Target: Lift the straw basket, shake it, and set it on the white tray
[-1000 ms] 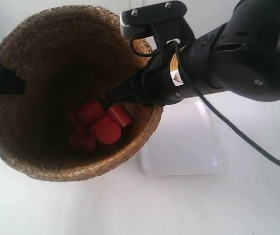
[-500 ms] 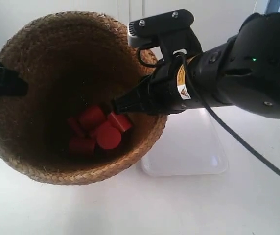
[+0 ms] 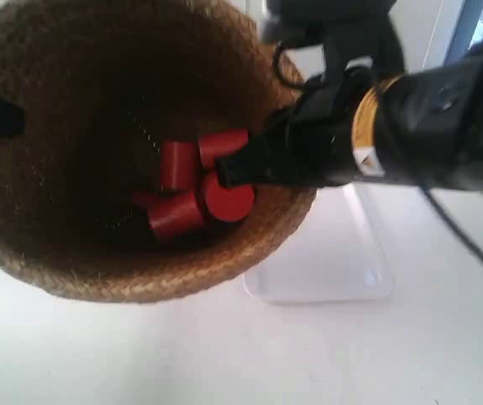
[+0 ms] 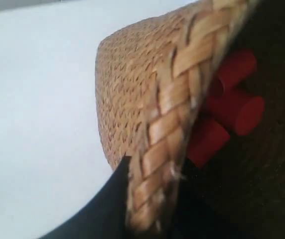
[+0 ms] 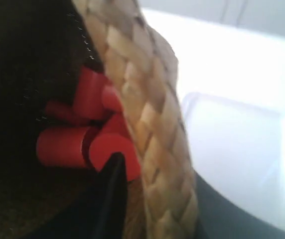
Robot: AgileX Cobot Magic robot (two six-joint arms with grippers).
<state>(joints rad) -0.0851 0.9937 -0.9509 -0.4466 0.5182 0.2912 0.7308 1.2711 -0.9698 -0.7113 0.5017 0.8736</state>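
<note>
Gripping opposite sides of the rim, both arms hold the straw basket (image 3: 98,261), which fills the upper left of the exterior view, blurred, with its mouth towards the camera. The left end effector (image 4: 152,204) is clamped on the braided rim, one dark finger outside the wall and one inside. The right end effector (image 5: 160,199) is closed on the rim on the side nearest the white tray (image 3: 334,253), again with a finger on each side. Several red cylinders (image 3: 195,190) lie jumbled at the dark bottom of the basket. The tray rests flat on the white counter (image 3: 225,363), its left edge hidden behind the basket's wall.
</note>
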